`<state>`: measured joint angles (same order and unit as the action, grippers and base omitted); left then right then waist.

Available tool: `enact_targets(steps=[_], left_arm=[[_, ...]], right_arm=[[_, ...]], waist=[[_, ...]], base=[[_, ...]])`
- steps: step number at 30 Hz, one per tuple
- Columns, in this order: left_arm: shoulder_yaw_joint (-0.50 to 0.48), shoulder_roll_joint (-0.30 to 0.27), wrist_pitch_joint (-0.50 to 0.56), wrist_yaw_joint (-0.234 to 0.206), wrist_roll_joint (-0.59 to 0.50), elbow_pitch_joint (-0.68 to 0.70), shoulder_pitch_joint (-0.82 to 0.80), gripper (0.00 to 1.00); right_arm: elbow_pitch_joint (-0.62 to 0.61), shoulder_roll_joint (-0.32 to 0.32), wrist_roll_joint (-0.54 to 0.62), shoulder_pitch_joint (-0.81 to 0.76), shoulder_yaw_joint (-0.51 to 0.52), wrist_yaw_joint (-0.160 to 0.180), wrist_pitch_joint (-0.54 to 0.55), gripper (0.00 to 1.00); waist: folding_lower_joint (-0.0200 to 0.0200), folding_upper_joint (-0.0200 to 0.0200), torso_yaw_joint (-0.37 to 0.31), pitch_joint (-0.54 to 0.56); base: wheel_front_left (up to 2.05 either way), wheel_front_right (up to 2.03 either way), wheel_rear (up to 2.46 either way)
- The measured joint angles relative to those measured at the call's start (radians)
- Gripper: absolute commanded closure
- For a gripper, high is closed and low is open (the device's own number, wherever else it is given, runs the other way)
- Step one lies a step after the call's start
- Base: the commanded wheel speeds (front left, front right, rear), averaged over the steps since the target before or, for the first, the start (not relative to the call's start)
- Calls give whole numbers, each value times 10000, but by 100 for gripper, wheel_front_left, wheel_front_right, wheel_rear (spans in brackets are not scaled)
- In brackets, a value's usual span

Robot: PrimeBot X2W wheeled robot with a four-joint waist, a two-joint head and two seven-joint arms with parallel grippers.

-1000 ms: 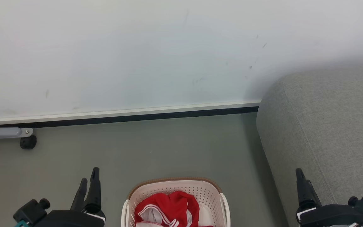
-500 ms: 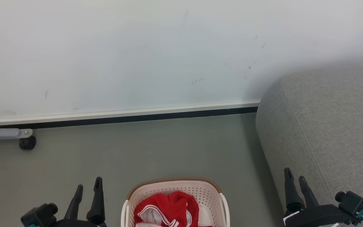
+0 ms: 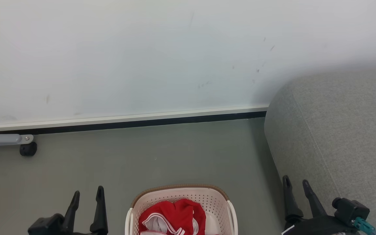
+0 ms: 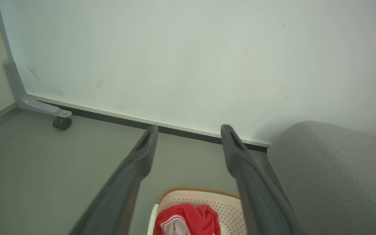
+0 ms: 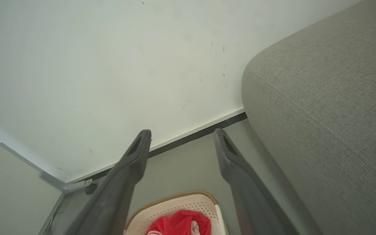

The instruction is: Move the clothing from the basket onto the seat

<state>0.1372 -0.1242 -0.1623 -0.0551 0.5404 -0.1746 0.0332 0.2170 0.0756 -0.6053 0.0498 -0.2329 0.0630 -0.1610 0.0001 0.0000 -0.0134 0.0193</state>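
In the head view, the basket (image 3: 180, 187) stands on the grey floor (image 3: 175, 153) at the bottom centre of the frame, and the lower edge cuts off its near part. Its brown woven-look rim curves over a cream perforated wall, and a white handle shows on each side. The clothing (image 3: 175, 213) lies heaped inside the basket, a red bundle with white striped trim and a white panel, piled toward the left and middle of the basket's interior.

The seat (image 3: 338, 130) takes up the right side of the frame. Its rounded grey end faces the basket, and a strip of bare floor lies between the two.

The left gripper (image 3: 88, 191) sits at the lower left, just left of the basket and apart from it. Its jaws are parted and point up the frame, with only floor between them. In the left wrist view the same jaws spread wide, and the basket and the red clothing show low between them.

The right gripper (image 3: 295, 180) sits at the lower right, in front of the seat's lower side. Its jaws are parted too, with nothing between them. In the right wrist view they spread wide above the basket, with the seat filling the right.

A pale wall (image 3: 142, 55) with a few dark scuffs covers the upper frame. It meets the floor at a white baseboard (image 3: 126, 118) with a dark strip beneath. At the left edge, a grey metal leg (image 3: 2, 139) ends in a black caster (image 3: 28, 149).
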Motion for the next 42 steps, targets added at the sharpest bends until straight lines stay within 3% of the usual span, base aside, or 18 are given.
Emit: enact_targets(steps=[25, 42], left_arm=[[341, -123, -876, -604, -3476, 307, 624, 0], [280, -96, -876, -593, -3578, 353, 623, 0]], right_arm=[[23, 94, 3266, -203, -1055, 525, -884, 0], [121, 90, 3348, -200, -986, 523, -886, 0]], waist=[[-2, 0, -58, 97], [-1, 0, -73, 48]], base=[[0, 0, 0], [0, 0, 0]])
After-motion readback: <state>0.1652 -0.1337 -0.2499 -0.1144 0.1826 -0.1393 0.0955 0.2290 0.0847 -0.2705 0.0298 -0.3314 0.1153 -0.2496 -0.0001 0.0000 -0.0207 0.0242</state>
